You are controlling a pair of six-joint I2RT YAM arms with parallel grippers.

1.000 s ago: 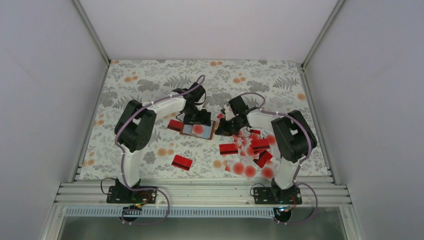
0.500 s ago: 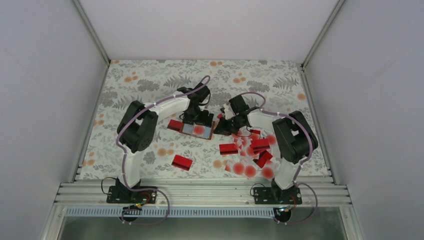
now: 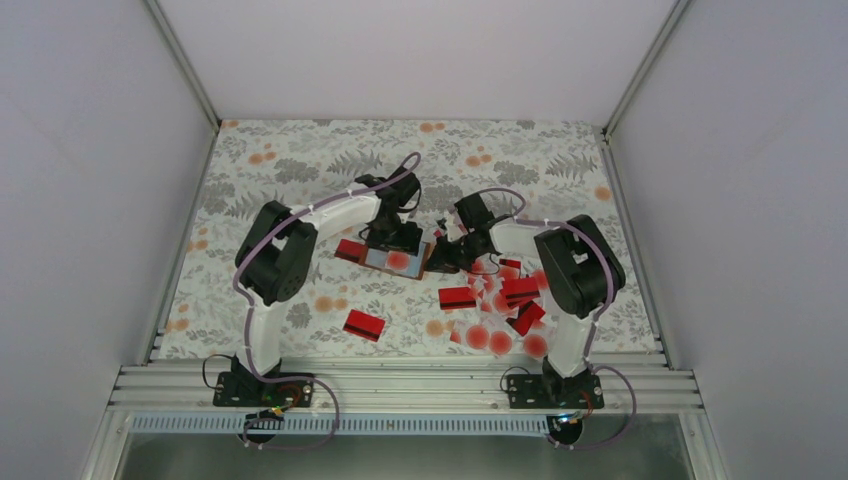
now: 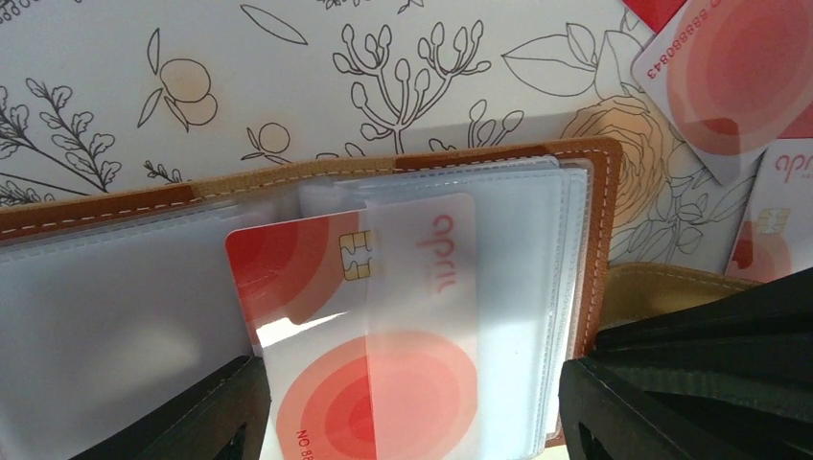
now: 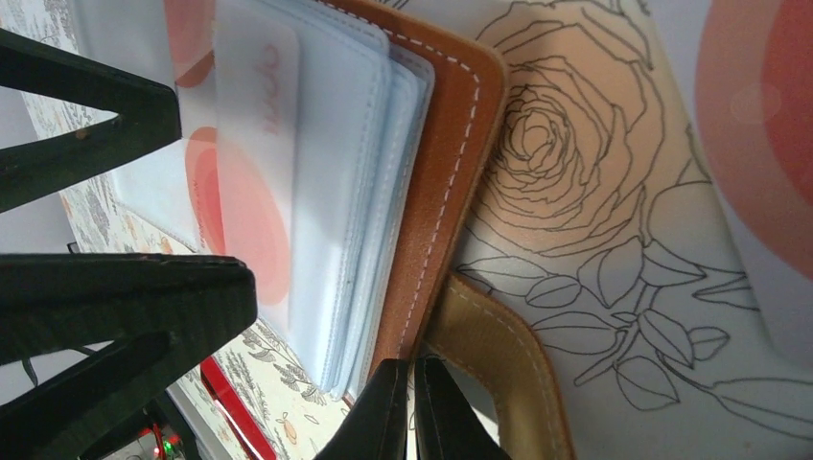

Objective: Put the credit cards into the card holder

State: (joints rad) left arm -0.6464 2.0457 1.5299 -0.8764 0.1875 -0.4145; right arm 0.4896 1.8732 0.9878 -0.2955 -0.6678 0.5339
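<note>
Left wrist view: a credit card (image 4: 316, 268) is sitting half-tucked in the open card holder (image 4: 599, 240).
Over it the left gripper (image 4: 407, 383) is straddling that card, jaws wide, gripping nothing; the right gripper (image 5: 412, 383), fully closed, is touching the holder's right edge, with loose cards (image 3: 519, 290) lying just beyond.

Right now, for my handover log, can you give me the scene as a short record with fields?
card holder: lying open, sleeves up
current card: partly inside a clear sleeve
left tool: open, straddling that card
right tool: shut, at the holder's tan flap
loose cards: scattered right of the holder
</note>
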